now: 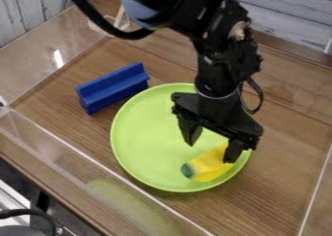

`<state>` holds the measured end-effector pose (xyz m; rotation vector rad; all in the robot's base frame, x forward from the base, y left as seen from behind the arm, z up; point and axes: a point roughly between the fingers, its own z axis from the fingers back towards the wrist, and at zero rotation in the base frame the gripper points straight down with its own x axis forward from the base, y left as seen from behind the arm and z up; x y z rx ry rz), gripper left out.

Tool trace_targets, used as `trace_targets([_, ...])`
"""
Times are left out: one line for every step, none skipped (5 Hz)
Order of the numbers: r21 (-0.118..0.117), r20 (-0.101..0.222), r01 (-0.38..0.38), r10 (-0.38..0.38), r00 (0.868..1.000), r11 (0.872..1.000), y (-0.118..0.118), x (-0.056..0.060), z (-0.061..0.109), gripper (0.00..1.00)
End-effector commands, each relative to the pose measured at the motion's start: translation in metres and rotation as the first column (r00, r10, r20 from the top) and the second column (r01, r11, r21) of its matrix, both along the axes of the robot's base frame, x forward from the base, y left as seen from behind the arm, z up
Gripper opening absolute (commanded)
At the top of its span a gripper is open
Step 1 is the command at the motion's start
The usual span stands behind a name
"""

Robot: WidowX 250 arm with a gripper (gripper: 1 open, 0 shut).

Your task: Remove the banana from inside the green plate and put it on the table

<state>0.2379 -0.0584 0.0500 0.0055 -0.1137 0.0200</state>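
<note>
The small yellow toy banana (212, 164) lies inside the big round lime-green plate (136, 133), near its rim. The black hand (215, 143) hangs right over the banana, spread wide and empty. Next it should drop, pinch the banana, and carry it past the plate to the brown wooden desk (279, 196).
</note>
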Motion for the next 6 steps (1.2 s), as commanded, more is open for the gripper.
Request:
trace_targets([-0.008, 0.022, -0.010, 0.010, 1.000, 1.000, 0.0003, 0.0022, -0.0018, 1.00])
trace_targets([-0.011, 0.022, -0.017, 0.017, 1.000, 1.000, 0.0004, 0.0014, -0.0077, 1.00])
trace_targets([-0.012, 0.022, -0.024, 0.024, 0.999, 1.000, 0.0012, 0.0011, -0.0113, 0.00])
trace_targets([-0.007, 0.019, -0.028, 0.028, 0.999, 1.000, 0.0028, 0.0007, -0.0092, 0.00])
trace_targets([0.001, 0.012, -0.032, 0.032, 0.999, 0.999, 0.0048, -0.0004, -0.0055, 0.00])
trace_targets([0.007, 0.006, -0.038, 0.038, 0.999, 0.999, 0.0068, -0.0013, -0.0023, 0.00])
